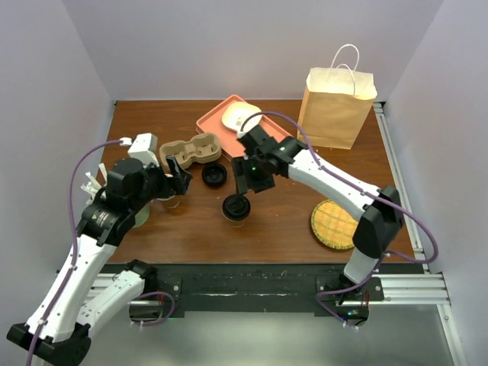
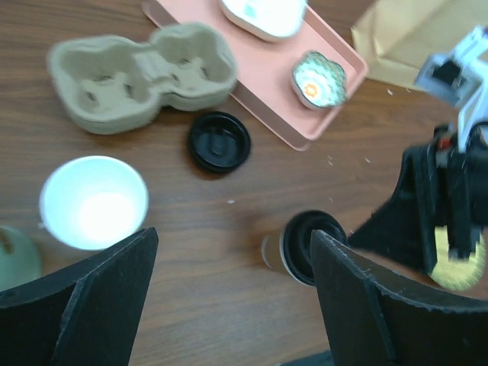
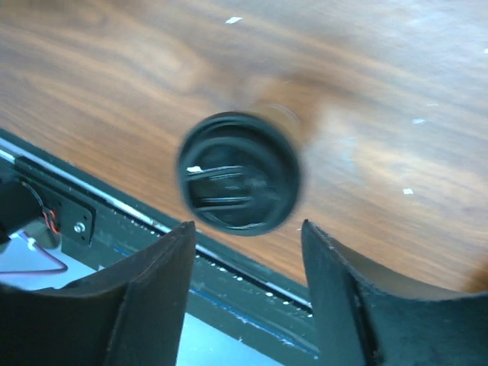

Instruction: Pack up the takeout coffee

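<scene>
Black-lidded brown takeout coffee, salmon-pink tray, tan paper bag, yellow checked coaster

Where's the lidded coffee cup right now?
In the top view the takeout coffee stands on the table near its front middle, close to the right gripper, with the loose black lid behind it to the left.

**Left wrist view: cups on the wooden table**

The left gripper, jaws wide apart and empty, hangs above the table. The takeout coffee stands upright; the lidless cup, loose black lid and cardboard carrier lie beyond.
</scene>
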